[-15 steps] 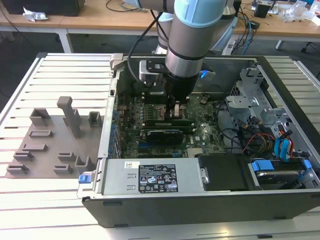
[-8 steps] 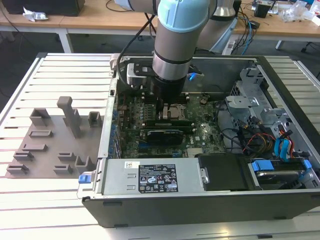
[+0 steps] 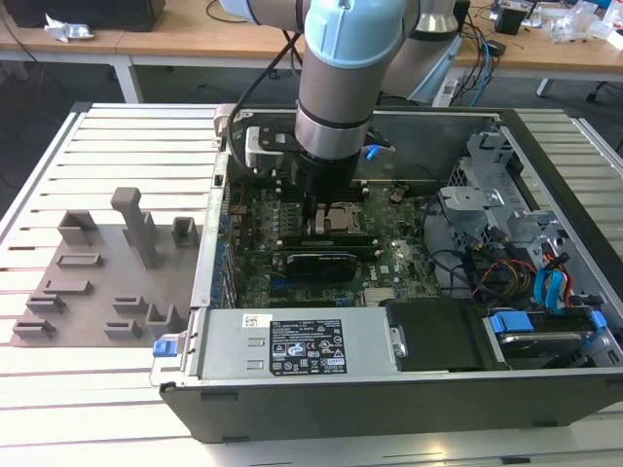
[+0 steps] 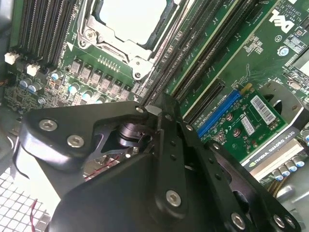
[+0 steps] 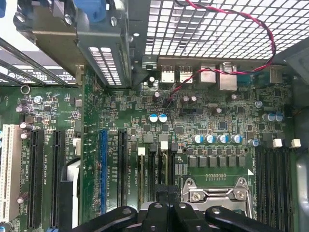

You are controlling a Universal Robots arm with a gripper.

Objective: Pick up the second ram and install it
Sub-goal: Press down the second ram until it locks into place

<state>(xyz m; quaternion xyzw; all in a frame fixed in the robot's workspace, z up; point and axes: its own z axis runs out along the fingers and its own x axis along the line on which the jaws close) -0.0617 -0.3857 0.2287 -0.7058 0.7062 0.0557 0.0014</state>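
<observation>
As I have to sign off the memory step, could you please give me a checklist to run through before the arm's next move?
1. Pincer is down inside the open case, over the motherboard: ok.
2. Second ram is held in the pincer: cannot tell.
3. Some memory slots beside the CPU socket look free: ok.
4. Red-and-black wire lies on the grille, apart from the pincer: ok.
5. Pincer is lined up with one slot: cannot tell.
</observation>
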